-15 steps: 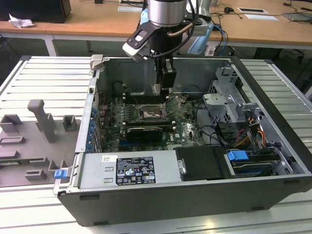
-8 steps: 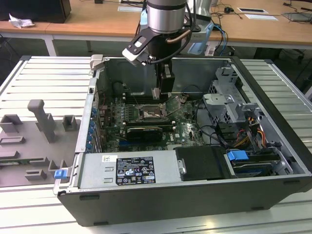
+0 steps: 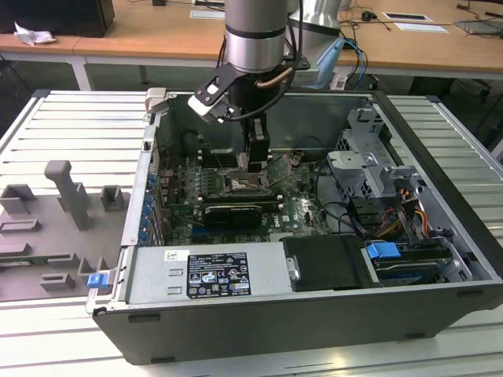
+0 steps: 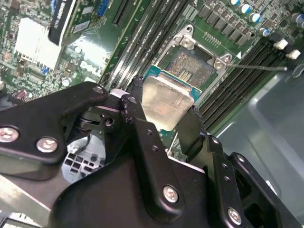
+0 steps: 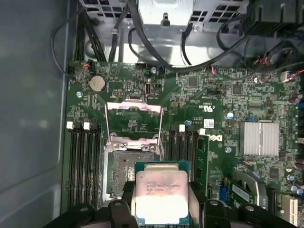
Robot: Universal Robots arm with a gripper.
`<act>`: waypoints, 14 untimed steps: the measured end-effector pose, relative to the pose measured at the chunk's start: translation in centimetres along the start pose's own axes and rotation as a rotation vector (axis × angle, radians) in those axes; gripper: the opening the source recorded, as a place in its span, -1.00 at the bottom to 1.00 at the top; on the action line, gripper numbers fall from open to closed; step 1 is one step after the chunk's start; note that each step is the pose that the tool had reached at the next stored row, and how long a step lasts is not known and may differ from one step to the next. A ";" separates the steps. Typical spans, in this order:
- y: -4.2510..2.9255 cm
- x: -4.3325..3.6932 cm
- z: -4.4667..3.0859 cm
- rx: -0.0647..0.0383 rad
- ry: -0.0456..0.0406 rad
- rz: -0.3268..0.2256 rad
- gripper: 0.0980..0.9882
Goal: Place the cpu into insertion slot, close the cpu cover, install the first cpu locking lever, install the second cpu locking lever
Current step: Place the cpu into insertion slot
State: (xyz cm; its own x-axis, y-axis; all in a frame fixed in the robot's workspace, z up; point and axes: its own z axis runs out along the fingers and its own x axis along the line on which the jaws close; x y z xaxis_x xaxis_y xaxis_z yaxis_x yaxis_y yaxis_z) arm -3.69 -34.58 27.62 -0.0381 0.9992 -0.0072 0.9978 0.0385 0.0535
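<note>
Flat silvery-grey square cpu [image 5: 161, 195], clamped by opposite edges in the black gripper [image 4: 164, 111], is held near the dark metal-rimmed insertion slot [image 5: 124, 173] (light, stiff, probably fragile; edges judged safest).

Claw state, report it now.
Claw: shut on the cpu, close above the uncovered insertion slot.

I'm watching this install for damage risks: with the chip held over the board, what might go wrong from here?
The gripper holds the cpu by two edges only; a slip might drop it onto the insertion slot. In the first wrist view the cpu looks offset from the slot, so lowering here could catch its metal rim. The cpu cover stands open close by and might get bumped.
</note>
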 end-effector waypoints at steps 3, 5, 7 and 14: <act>-0.03 0.73 1.04 0.000 -0.0008 0.013 -0.03; -0.24 1.00 1.44 0.000 -0.0005 0.013 -0.03; -0.56 1.25 1.89 0.000 -0.0008 0.013 -0.03; -0.76 2.01 3.25 0.000 -0.0006 0.013 -0.03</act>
State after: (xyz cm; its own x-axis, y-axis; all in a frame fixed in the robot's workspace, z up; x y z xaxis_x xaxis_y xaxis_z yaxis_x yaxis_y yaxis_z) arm -4.36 -32.61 24.32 -0.0248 0.9997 -0.0071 0.9983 0.0251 0.0535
